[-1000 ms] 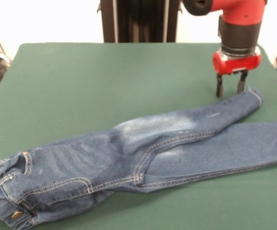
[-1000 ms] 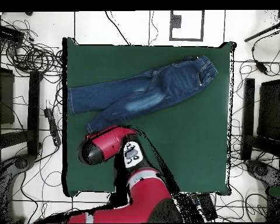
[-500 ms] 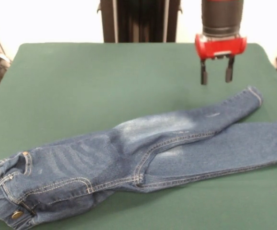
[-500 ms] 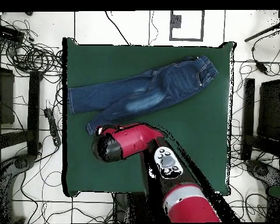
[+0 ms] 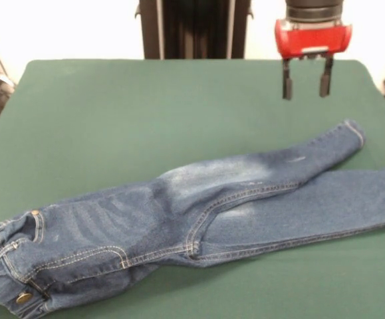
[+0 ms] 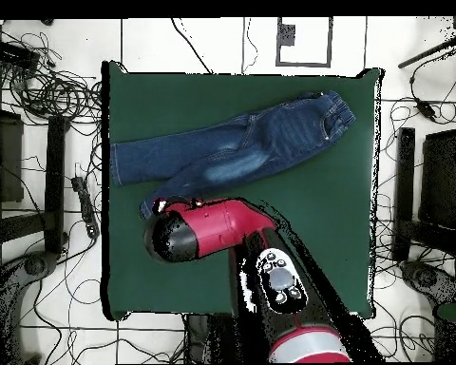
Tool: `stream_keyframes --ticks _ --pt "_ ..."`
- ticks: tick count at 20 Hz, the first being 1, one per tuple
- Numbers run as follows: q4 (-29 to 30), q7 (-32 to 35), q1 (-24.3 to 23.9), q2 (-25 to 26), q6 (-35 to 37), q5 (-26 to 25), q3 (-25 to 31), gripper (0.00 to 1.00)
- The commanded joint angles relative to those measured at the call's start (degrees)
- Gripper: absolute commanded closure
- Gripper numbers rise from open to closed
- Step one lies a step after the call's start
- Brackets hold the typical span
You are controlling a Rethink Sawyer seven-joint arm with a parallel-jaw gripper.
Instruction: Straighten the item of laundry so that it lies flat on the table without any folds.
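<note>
On the table: one pair of jeans is being seen, lying stretched across the green cloth, and nothing else is being kept on it.
Count of things: one table, one pair of jeans with two legs, one red and black arm, one gripper with two black fingers.
Place of the jeans: in the front view the waistband with its brass button is being shown at the near left corner, and both legs are running to the right; the upper leg's cuff is lying near the right edge.
Lie of the jeans: the two legs are being overlapped at the thigh, where whitish faded patches are showing; folds are being seen at the hip.
Gripper: it is being held in the air above the table, well apart from the cuff, with the fingers spread apart and nothing between them.
Around the table: many black cables are lying on the white floor in the overhead view.
In the way: in the overhead view the arm is covering the lower leg's end and part of the table.
Difference from the earlier frame: the gripper is now being held higher and a little more to the right; the jeans are lying unchanged.
</note>
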Motion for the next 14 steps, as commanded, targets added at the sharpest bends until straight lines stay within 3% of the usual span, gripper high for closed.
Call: stream_keyframes --ticks 1,14 --pt "0.5 10.5 6.7 2.5 3.8 4.2 -2.3 0.0" --pt "-5.9 12.2 14.9 9.4 4.1 9.8 -9.4 0.0"
